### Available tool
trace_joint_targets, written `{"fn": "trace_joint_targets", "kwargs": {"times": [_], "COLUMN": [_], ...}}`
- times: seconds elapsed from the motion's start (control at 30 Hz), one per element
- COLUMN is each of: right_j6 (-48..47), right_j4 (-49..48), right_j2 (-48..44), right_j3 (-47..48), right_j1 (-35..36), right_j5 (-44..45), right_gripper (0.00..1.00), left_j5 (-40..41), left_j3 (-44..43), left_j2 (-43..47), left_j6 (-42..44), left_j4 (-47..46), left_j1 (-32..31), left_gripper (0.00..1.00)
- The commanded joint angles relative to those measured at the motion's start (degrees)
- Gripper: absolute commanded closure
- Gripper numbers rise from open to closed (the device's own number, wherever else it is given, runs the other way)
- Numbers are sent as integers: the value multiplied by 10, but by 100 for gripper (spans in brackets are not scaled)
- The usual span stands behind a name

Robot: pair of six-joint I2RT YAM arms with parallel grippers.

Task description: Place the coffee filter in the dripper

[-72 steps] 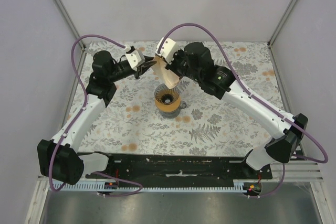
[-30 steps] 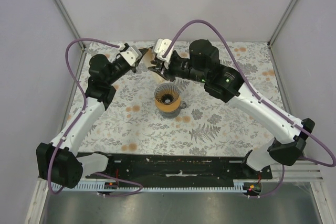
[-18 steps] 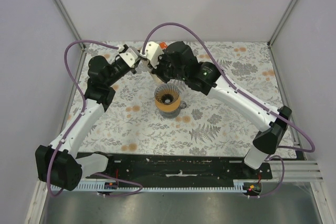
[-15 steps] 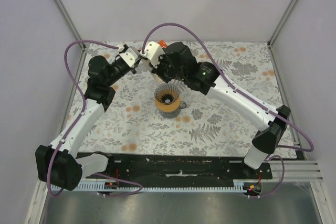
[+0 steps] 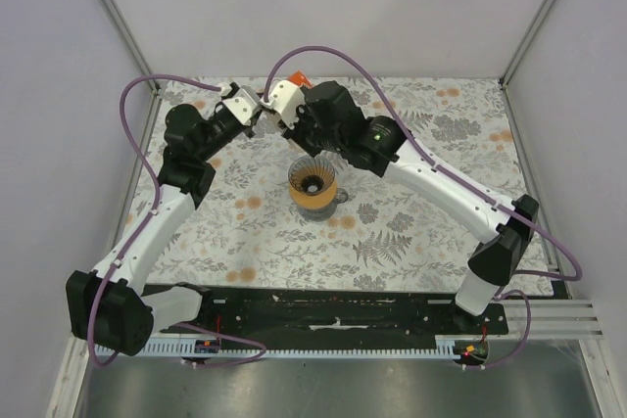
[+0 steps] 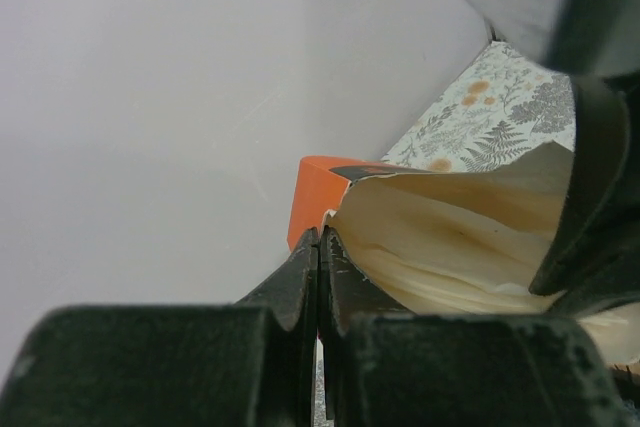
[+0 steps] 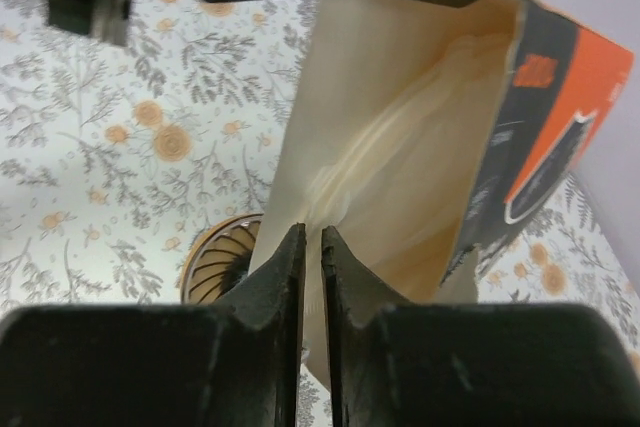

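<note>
Left fingers [image 6: 296, 282] pinch the rim of the orange carton [image 6: 312, 192]; right fingers [image 7: 280, 277], barely parted, meet its cream papers [image 7: 400, 147]; the amber ribbed dripper [image 5: 313, 183] stands at their five o'clock.

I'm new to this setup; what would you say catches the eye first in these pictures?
Both arms meet over the table's far middle, where the left gripper pinches the edge of an orange carton and the right gripper points into its cream papers. Just nearer, the dripper stands empty on the floral cloth.
</note>
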State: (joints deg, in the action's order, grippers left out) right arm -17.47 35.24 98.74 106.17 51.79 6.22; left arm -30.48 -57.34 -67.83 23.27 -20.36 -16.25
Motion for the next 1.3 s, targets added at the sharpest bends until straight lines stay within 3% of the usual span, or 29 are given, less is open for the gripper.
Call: {"fn": "trace_joint_targets", "kwargs": {"times": [0.0,0.3,0.53,0.73,1.27], "right_j6": [-18,-43,-18,0,17], "right_j4": [-27,-60,-51,-50,-47], "right_j2": [-36,-38,-11,-11,19], "right_j3": [-32,-51,-25,-23,3], "right_j1": [-1,-1,-6,-12,-18], "right_j5": [-75,-111,62,114,104], "right_gripper": [82,85,86,84,60], "left_j5": [-4,-2,-5,-11,-15], "left_j3": [0,2,3,2,6], "left_j2": [15,17,18,17,18], "left_j6": [-7,-5,-5,-8,-10], "left_j4": [-32,-31,-31,-31,-33], "left_j1": [-2,-2,-1,-2,-2], "left_gripper": [98,98,98,98,98]}}
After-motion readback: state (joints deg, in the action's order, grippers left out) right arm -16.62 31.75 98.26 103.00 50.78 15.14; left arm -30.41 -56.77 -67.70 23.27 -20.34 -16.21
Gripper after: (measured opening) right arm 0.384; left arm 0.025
